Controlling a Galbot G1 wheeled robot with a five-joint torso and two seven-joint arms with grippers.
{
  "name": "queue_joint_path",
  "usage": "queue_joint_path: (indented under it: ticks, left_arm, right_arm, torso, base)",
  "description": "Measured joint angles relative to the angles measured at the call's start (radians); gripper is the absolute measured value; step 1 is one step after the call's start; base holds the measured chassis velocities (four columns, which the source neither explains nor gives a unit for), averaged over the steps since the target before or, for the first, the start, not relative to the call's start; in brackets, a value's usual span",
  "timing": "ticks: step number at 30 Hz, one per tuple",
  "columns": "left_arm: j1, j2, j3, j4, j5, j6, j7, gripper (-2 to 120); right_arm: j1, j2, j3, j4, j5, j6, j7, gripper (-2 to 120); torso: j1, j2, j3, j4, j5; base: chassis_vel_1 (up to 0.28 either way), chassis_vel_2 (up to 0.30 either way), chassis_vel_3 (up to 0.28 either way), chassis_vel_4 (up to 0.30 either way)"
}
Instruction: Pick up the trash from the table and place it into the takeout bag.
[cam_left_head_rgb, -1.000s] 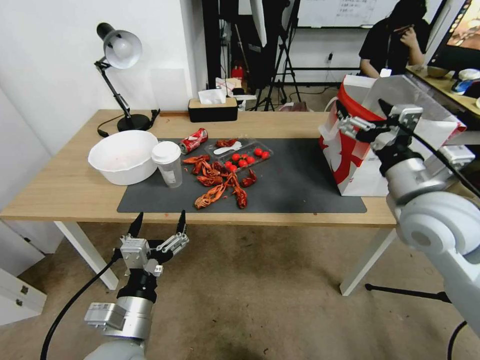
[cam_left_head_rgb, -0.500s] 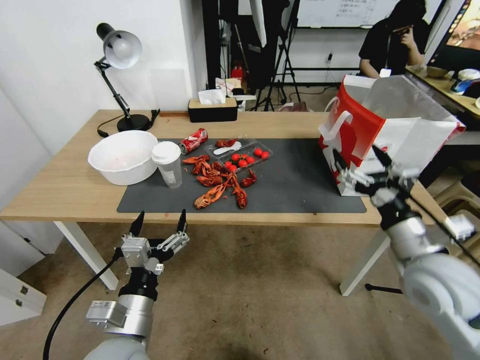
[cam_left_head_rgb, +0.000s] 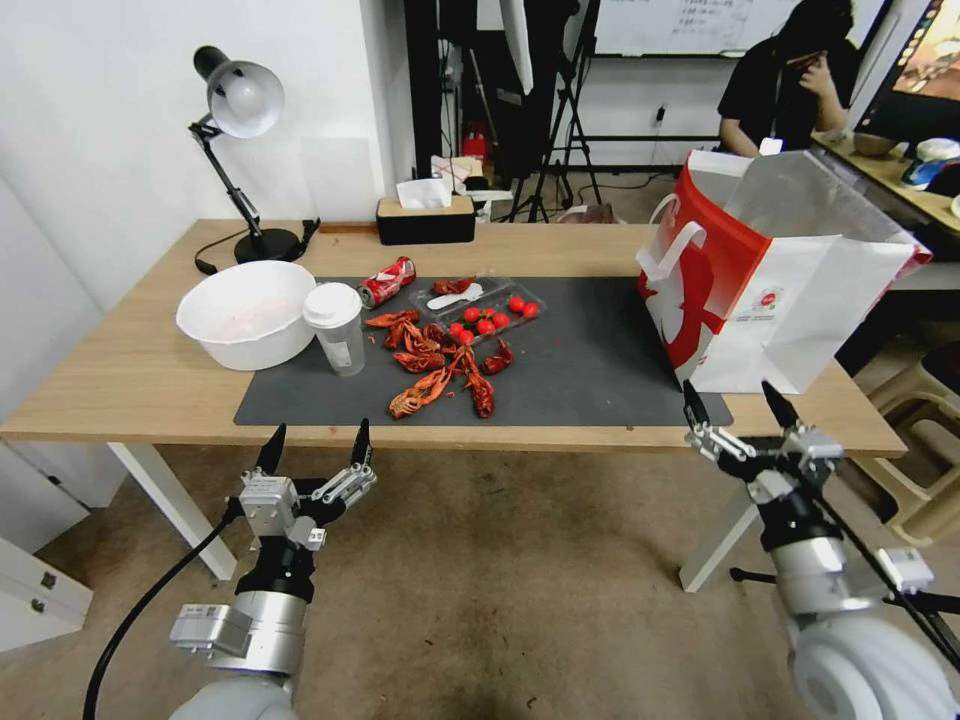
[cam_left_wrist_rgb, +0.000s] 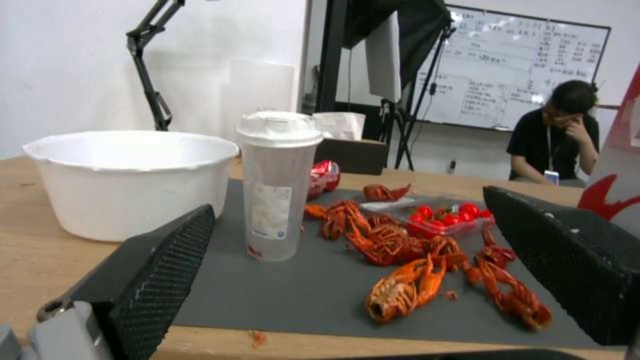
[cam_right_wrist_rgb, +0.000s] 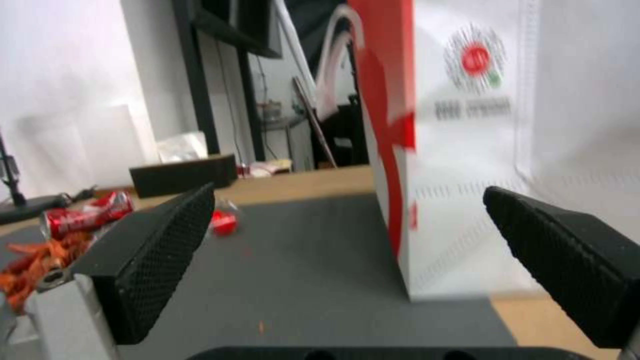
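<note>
OK, I've got both arms low, at the front edge of the table (cam_left_head_rgb: 120, 390). Left gripper (cam_left_head_rgb: 316, 448) sits lower left of the head frame, jaws spread, nothing between them. Right gripper (cam_left_head_rgb: 738, 410) is lower right, also spread wide and empty, just below the takeout bag (cam_left_head_rgb: 770, 300). Bag stands upright at the right end of the grey mat (cam_left_head_rgb: 590, 370), mouth open.

Trash is on the left half of the mat: white-lidded cup (cam_left_head_rgb: 336, 326) upright, beside the white bowl (cam_left_head_rgb: 245, 312); dented red can (cam_left_head_rgb: 386, 281) on its side behind it; clear tray (cam_left_head_rgb: 480, 305) w/ small red tomatoes at centre. Crayfish shells (cam_left_head_rgb: 435, 365) are scattered in front of the tray. Desk lamp (cam_left_head_rgb: 235, 110) upper left, tissue box (cam_left_head_rgb: 425, 218) at the back edge.
</note>
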Motion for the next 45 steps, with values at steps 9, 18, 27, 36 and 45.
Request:
queue_joint_path:
  ticks: [9,18,27,36,45]
  left_arm:
    - [-0.014,-0.007,-0.005,0.0,-0.008,0.004,-0.001,100]
    - [-0.081,0.035,-0.013,0.036,-0.087,0.017,-0.004,100]
    - [-0.208,0.114,-0.005,0.115,-0.134,0.036,-0.043,100]
    - [-0.327,0.184,0.027,0.22,-0.169,0.04,-0.055,100]
    - [-0.521,0.299,0.078,0.391,-0.237,0.076,-0.074,100]
  right_arm:
    - [-0.049,0.035,-0.013,-0.052,-0.008,0.045,-0.033,100]
    - [-0.048,0.028,-0.019,-0.081,-0.008,0.058,-0.056,100]
    - [-0.052,0.02,-0.023,-0.06,-0.025,0.053,-0.055,100]
    - [-0.067,0.027,-0.014,-0.05,-0.034,0.052,-0.054,100]
    - [-0.067,0.034,-0.012,-0.05,-0.054,0.041,-0.041,100]
  torso:
    - [0.0,0.0,0.0,0.0,0.0]
    - [0.0,0.0,0.0,0.0,0.0]
    - [0.0,0.0,0.0,-0.0001,-0.0003]
    - [0.0,0.0,0.0,0.0,-0.0002]
    - [0.0,0.0,0.0,-0.0002,-0.0001]
  base:
    - [0.0,0.0,0.0,0.0]
    - [0.0,0.0,0.0,0.0]
    - [0.0,0.0,0.0,0.0]
    - [0.0,0.0,0.0,0.0]
    - [0.0,0.0,0.0,0.0]
